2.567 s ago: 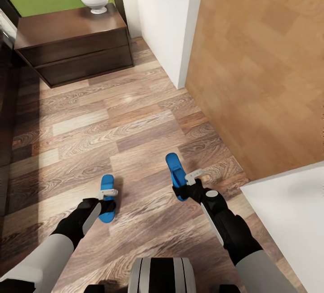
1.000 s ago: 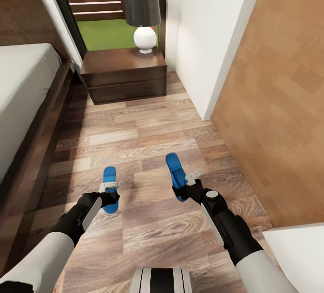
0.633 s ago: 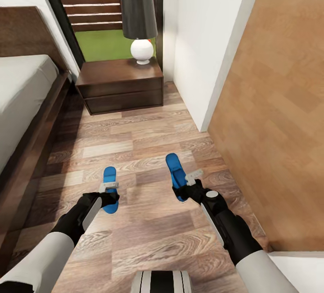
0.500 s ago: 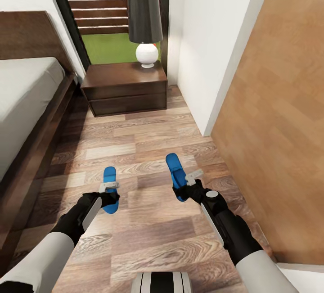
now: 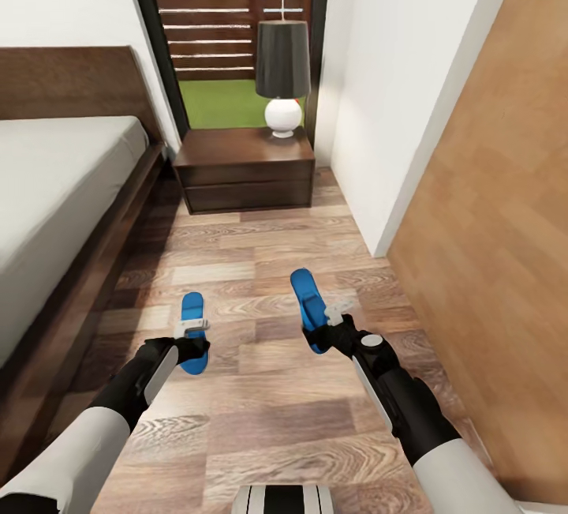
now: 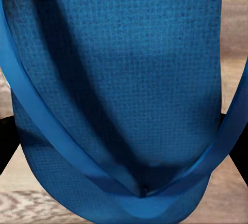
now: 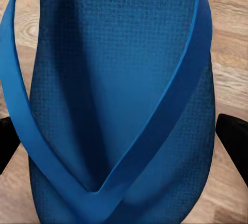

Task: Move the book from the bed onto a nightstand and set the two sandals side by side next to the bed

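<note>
Currently each pincer is closed on a blue sandal: left pincer holds the left sandal, right pincer the right sandal. Recommend lowering both level, parallel, beside the bed.

Brightness: even, bright; rendered, no grain.
Source: daylight from window.
Shadow: dark band on floor beside bed.
Focus: head view sharp; wrist views softly blurred.
</note>
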